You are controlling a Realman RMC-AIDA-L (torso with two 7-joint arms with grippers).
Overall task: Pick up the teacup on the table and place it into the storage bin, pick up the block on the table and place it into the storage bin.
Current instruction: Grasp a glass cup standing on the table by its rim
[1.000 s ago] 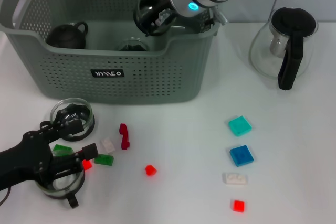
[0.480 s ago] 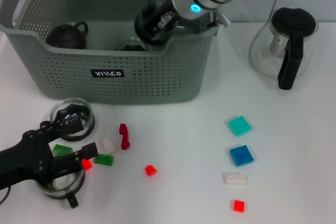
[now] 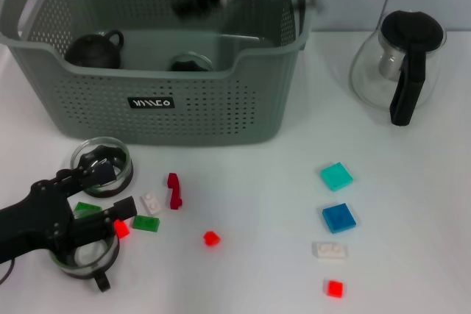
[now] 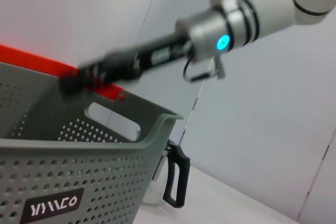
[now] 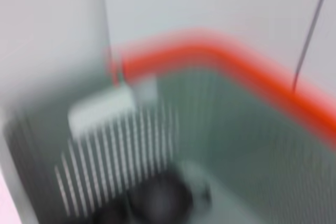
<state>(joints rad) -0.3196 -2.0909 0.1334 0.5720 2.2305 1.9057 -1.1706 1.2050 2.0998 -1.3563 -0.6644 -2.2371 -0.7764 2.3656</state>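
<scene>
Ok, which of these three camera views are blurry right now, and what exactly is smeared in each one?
Head view: sharp across the table, only the right tool above the large grey perforated plastic storage bin is motion-streaked. Left wrist view: the bin's rim is crisp, but the right arm's dark tool end is smeared. Right wrist view: everything is blurred, the bin's orange rim included.

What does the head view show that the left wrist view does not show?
Only the head view shows the blocks, such as the blue block, the left gripper well above them, and the dark teapot inside the bin. Only the left wrist view shows the right arm from the side, reaching over the bin. Both show the storage bin and the glass kettle.
</scene>
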